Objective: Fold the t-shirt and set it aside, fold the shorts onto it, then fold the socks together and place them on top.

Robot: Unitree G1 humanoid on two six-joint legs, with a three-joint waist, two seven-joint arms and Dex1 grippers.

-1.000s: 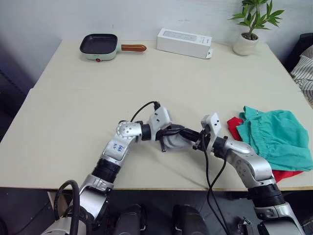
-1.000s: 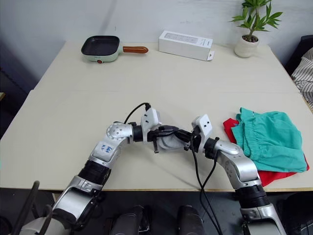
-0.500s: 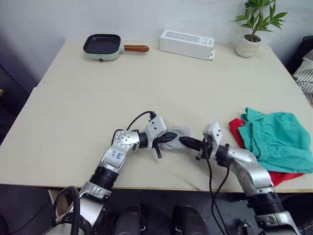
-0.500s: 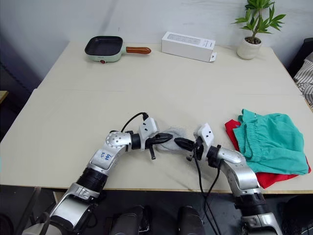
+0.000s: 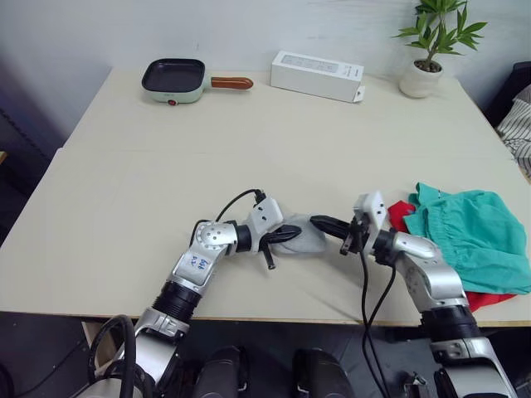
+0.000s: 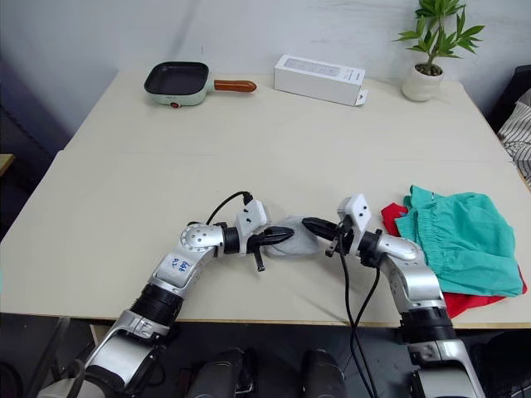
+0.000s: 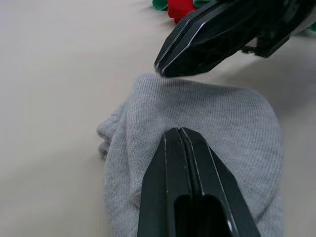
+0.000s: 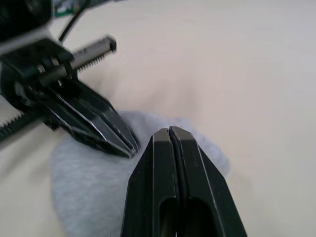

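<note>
Two grippers (image 5: 290, 235) (image 5: 319, 223), one sock bundle (image 5: 305, 235)

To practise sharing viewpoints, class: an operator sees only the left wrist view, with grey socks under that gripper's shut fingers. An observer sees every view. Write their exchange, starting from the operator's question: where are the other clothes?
Observer: The teal shorts lie on the red t-shirt at the robot's right, near the table's front edge, apart from the socks.
Operator: Is the right gripper open?
Observer: No. In the right wrist view, the right gripper is shut, its tip over the socks, facing the left gripper.
Operator: Anything at the far edge?
Observer: A pan, a white box and a potted plant stand there, far from both arms.
</note>
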